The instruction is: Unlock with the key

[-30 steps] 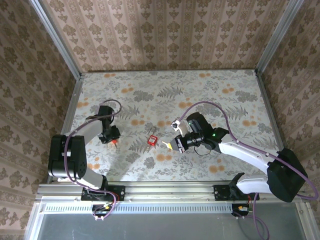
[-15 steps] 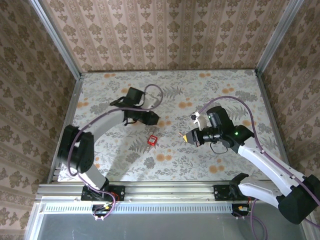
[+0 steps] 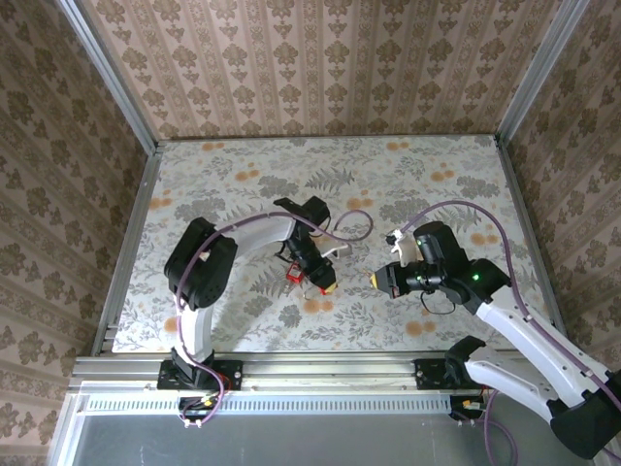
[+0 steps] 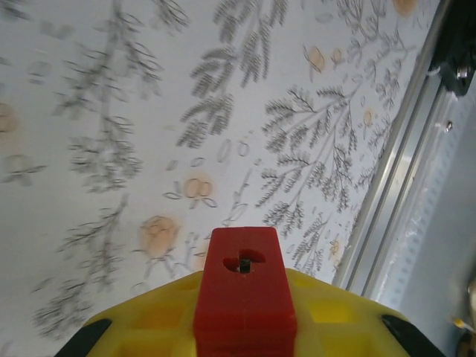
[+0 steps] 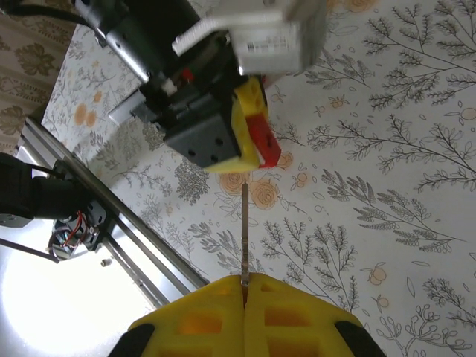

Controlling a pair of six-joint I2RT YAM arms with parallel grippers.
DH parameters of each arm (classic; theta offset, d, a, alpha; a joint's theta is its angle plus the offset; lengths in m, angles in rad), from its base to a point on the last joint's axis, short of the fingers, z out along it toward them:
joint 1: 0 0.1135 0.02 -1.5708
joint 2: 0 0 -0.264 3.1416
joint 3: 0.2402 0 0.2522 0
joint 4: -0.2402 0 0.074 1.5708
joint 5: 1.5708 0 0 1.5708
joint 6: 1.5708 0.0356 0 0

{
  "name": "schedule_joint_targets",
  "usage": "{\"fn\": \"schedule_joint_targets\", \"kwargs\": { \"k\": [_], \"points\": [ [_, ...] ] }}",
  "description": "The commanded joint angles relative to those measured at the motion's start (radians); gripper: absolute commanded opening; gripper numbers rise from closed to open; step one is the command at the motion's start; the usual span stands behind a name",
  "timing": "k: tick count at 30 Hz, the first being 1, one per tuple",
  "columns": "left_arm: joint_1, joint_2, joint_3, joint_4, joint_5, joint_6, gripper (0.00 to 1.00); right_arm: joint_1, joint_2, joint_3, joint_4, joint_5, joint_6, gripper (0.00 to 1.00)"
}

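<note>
I count one key, two padlocks and two grippers. The key is a thin dark blade and it stands out straight from the right gripper, whose yellow fingers are pressed together on its end. The left gripper is clamped on one red padlock. From the left wrist I see its bottom face with the keyhole, between the two yellow fingers. From the right wrist, the tip of the key points toward this padlock and is near to it but apart from it, with floral table visible between them. The second red padlock lies on the table just beside the left gripper, on its left side in the top view. The black body and the white block of the left wrist cover the upper part of the held padlock when I look from the right wrist, so I cannot see its shackle. One purple cable loops over the table behind the left gripper. An aluminium rail runs along the table edge.
</note>
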Motion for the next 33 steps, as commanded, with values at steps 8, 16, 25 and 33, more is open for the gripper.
{"fn": "schedule_joint_targets", "kwargs": {
  "k": [8, 16, 25, 33],
  "points": [
    [-0.057, 0.084, -0.001, -0.039, -0.007, 0.030, 0.12, 0.000, -0.014, 0.023, -0.056, 0.050, 0.000, 0.00],
    [-0.051, 0.137, 0.036, -0.039, -0.071, 0.044, 0.35, -0.001, -0.034, 0.016, -0.069, 0.064, -0.004, 0.00],
    [0.020, 0.056, 0.018, 0.051, -0.168, -0.018, 0.68, -0.001, -0.049, 0.012, -0.084, 0.067, -0.001, 0.00],
    [0.008, -0.121, -0.039, 0.120, -0.225, -0.064, 0.83, -0.001, -0.074, 0.001, -0.085, 0.065, 0.021, 0.00]
  ]
}}
